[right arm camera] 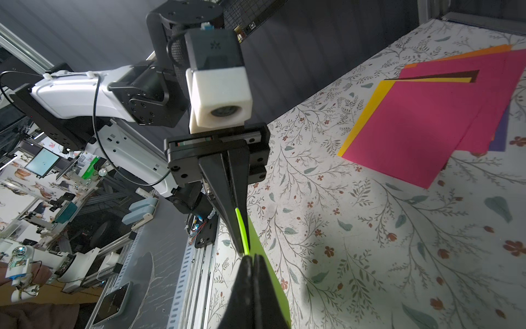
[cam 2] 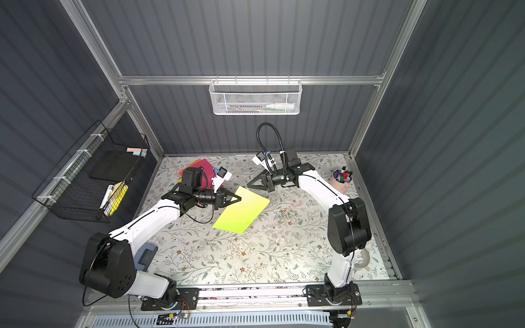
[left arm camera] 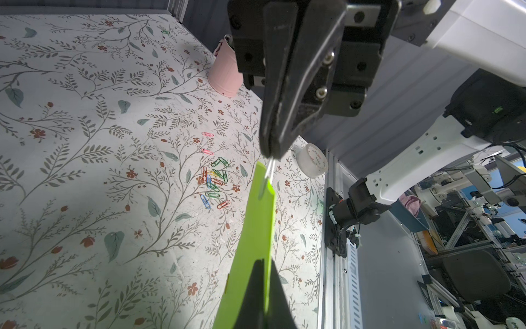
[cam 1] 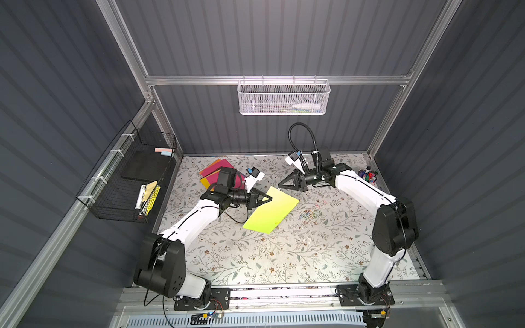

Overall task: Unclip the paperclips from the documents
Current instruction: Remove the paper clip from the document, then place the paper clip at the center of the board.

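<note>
- Left wrist view: the clip (left arm camera: 268, 174) sits on the raised edge of the sheet (left arm camera: 256, 228). Its outer end is pinched in the tips of the right gripper (left arm camera: 270, 152), which is clamped on the wire.
- The left gripper (cam 1: 270, 198) is clamped on the sheet just beside that corner and lifts it off the table (cam 1: 255, 255). The lower end seems to rest there.
- Risk: a pull off the clip's line would drag or tear the paper instead of sliding the wire free.
- Risk: the hold on the thin wire may slip, leaving the clip on.
- Risk: only a narrow margin of the sheet is held, so a tight clip could pull it out of the left jaws.
- The clip's long axis runs in line with the right fingers, across the edge, with its free end pointing into them.
- In both top views the sheet's long axis runs from the held far corner down toward the robot's base.
- Loose clips (cam 1: 312, 215) lie near on the right, and the stack (cam 1: 218, 170) is well apart.
</note>
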